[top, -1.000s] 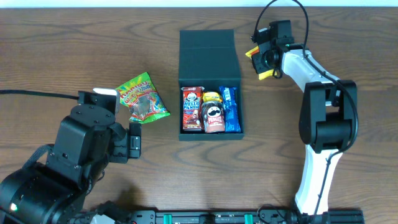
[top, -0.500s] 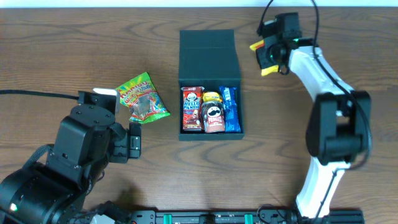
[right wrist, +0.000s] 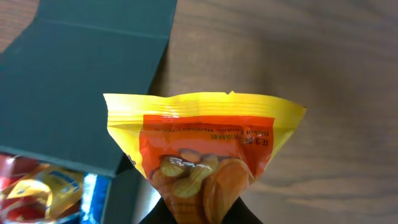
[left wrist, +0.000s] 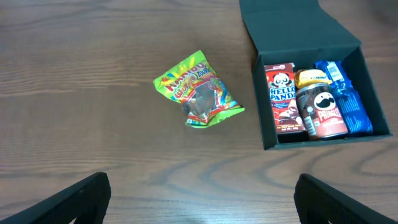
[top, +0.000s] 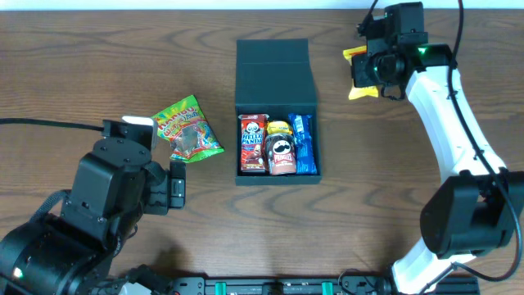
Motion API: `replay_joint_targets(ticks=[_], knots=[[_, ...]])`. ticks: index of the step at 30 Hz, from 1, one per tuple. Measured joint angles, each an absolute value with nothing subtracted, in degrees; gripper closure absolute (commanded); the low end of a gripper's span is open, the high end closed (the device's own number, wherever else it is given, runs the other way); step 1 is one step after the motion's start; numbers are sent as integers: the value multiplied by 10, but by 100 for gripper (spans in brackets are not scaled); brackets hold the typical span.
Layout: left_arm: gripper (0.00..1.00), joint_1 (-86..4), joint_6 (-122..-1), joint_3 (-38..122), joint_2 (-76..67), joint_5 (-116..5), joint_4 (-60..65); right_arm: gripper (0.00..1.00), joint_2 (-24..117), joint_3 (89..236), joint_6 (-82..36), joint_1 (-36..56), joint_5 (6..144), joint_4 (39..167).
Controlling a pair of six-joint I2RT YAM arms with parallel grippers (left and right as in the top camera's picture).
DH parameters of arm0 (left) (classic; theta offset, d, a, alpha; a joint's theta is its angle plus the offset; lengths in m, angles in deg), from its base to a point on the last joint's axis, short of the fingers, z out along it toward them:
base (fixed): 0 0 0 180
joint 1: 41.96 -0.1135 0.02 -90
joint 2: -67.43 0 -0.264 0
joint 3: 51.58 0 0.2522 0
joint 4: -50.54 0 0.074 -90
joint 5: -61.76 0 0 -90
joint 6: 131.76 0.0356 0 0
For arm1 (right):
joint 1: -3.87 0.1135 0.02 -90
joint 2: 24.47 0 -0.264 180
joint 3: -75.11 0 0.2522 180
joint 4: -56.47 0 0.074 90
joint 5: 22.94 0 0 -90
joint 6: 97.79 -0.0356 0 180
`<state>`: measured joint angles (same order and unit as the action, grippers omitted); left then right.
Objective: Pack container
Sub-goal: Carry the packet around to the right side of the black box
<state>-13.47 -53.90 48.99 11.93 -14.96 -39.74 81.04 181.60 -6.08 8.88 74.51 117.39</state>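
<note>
Matte dark teal-black square cardboard container (top: 277,180), upright mid-desk (top: 98,57), open, hinged lid flap (top: 274,70) folded back flat on the far side, inner face up, tray nearer the robot, four snacks (top: 278,145) packed together, filling it wall to wall

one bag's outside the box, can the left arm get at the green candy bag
Probably yes: the green candy bag lies apart from the box, and the open left gripper faces it with nothing between.

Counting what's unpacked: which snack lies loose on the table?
The green plastic gummy bag; the yellow biscuit bag is gripped, the rest occupy the dark cardboard box.
</note>
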Motion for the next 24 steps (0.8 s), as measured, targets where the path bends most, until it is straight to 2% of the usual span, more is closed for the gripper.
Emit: replay_joint_targets(ticks=[9,18,24], knots=[[5,-135,-539,490,119,-149,-397,91,780,1794,-76,112,757,1222],[5,-135,-539,490,119,-149,-397,77,583,1602,-170,159,752,1166],[5,-135,-539,490,119,-148,-397,74,509,1490,-257,221,725,1083]])
